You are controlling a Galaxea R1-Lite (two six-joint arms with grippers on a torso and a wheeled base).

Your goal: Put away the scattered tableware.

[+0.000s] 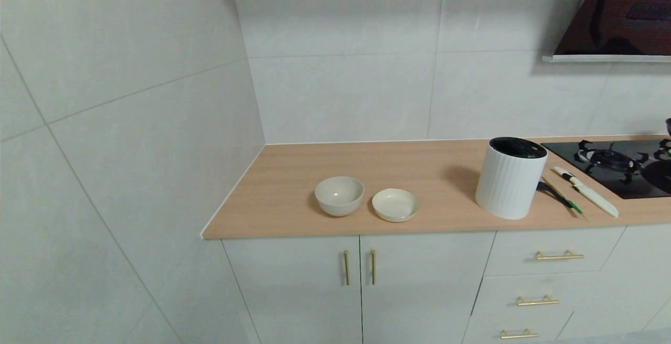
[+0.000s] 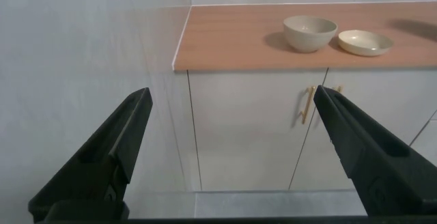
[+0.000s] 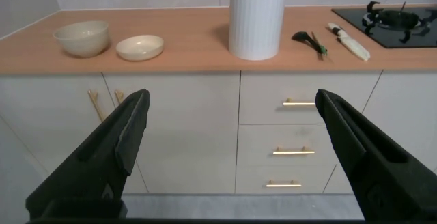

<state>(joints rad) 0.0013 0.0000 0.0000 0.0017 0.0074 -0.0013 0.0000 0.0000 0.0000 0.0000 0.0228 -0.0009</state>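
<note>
On the wooden countertop (image 1: 293, 176) stand a cream bowl (image 1: 339, 195) and, right beside it, a shallow cream dish (image 1: 395, 204). Further right is a white ribbed utensil holder (image 1: 510, 177) with a black slotted top. Past it lie a black and green utensil (image 1: 560, 196) and a white-handled knife (image 1: 586, 191). My left gripper (image 2: 231, 108) is open, low in front of the cabinet, well short of the bowl (image 2: 310, 32) and dish (image 2: 365, 42). My right gripper (image 3: 232, 111) is open too, facing the drawers below the holder (image 3: 257, 16), with the bowl (image 3: 82, 37) and dish (image 3: 140, 47) off to one side.
A black gas hob (image 1: 618, 164) takes up the counter's right end, under a dark range hood (image 1: 618, 13). Tiled walls close the left side and the back. Below the counter are cabinet doors with gold handles (image 1: 359, 267) and a stack of drawers (image 1: 555, 255).
</note>
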